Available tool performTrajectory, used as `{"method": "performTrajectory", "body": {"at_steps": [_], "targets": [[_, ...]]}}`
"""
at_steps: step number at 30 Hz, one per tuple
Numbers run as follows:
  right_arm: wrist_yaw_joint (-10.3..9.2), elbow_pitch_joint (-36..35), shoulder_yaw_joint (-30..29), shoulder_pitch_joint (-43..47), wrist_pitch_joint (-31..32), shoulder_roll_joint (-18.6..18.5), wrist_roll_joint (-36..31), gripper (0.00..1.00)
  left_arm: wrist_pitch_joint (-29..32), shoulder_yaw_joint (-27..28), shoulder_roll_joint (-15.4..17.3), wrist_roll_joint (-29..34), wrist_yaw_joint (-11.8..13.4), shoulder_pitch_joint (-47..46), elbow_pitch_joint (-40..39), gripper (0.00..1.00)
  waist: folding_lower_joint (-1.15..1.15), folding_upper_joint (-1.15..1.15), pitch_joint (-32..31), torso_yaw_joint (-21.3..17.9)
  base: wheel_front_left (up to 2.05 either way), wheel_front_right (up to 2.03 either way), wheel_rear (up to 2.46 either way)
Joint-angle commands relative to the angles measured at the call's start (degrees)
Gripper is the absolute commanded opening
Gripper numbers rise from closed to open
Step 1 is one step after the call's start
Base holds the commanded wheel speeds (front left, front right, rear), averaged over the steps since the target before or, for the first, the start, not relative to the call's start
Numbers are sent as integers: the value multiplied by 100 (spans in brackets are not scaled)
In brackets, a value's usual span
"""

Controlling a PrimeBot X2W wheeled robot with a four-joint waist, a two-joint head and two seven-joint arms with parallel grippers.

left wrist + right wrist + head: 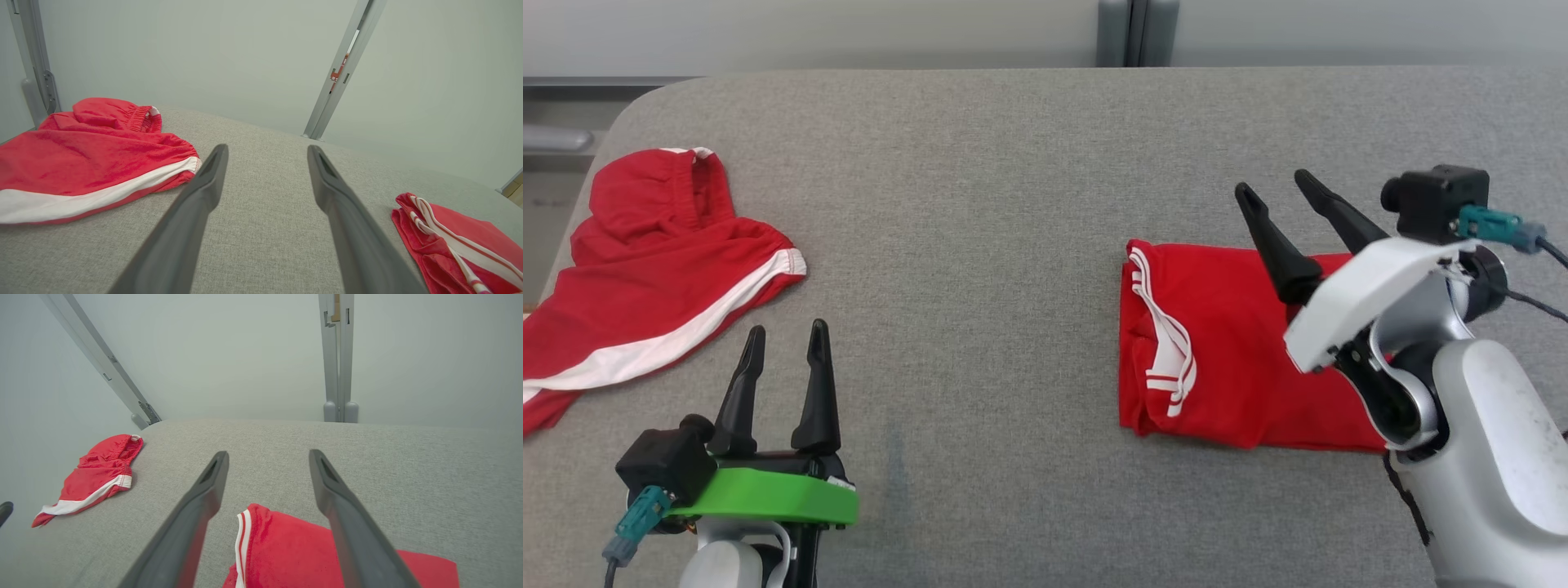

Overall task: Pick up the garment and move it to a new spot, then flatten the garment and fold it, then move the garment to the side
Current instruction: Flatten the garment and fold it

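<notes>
Left end effector (788, 327) sat nearest, low at the near left of the grey table (980, 204), its two dark fingers spread wide with nothing between them, pointing away over bare cloth. To the right, the pale right forearm rose from the near right corner and angled inward. The right end effector (1272, 181) was also wide apart and empty, fingers slanting up and to the left above the far right part of the folded garment (1233, 367). That garment lay on the right half of the table as a rough red rectangle, doubled over, with white stripes curving down its left edge. Farther off at the table's left edge lay a second garment (654, 278), red with a broad white band, loose and unfolded, its gathered waistband toward the far side.
</notes>
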Motion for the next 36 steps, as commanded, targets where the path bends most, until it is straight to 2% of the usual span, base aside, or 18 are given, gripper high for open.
{"method": "performTrajectory", "body": {"at_steps": [1,6,9,16,17,18,23,27,32,35,36], "targets": [[1,-32,-45,196,-234,-151,-146,100,-2,22,-8,-8,-23,37,-4,100,0,0,-45,-69,0,0,0],[1,137,-302,687,-1292,-444,-690,100,-2,27,-13,-27,-23,88,16,100,0,0,-156,-180,0,0,0],[1,507,-159,972,-1777,-568,-1010,100,-2,29,-10,-37,-23,128,33,100,0,0,-225,-228,0,0,0],[1,1700,578,899,-2536,-252,-1264,100,-2,7,21,-77,-23,106,-19,100,0,0,-165,-207,0,0,0],[1,1865,636,809,-2653,-175,-1311,58,-2,-15,25,-74,-23,87,-22,100,0,0,-130,-182,0,0,0],[1,2074,680,714,-2798,-91,-1383,0,-2,-40,31,-71,-23,64,-30,100,0,0,-94,-148,0,0,0],[1,3188,965,276,-3081,343,-1643,0,-2,-114,47,-85,-23,-56,-8,100,0,0,62,72,0,0,0],[1,3946,1643,16,-3182,569,-1607,0,-2,-114,49,-72,-23,-92,5,100,0,0,129,241,0,0,0],[3,4527,2464,-24,-3200,663,-1265,0,-2,-68,23,-83,-23,-49,32,100,0,0,89,316,0,0,0],[2,4481,2605,-95,-3284,671,-890,0,-2,-21,31,-80,-23,7,44,100,0,0,31,276,0,0,0],[1,4344,2631,-133,-3306,674,-716,29,-2,4,39,-71,-23,33,39,100,0,0,0,242,0,0,0]]}}
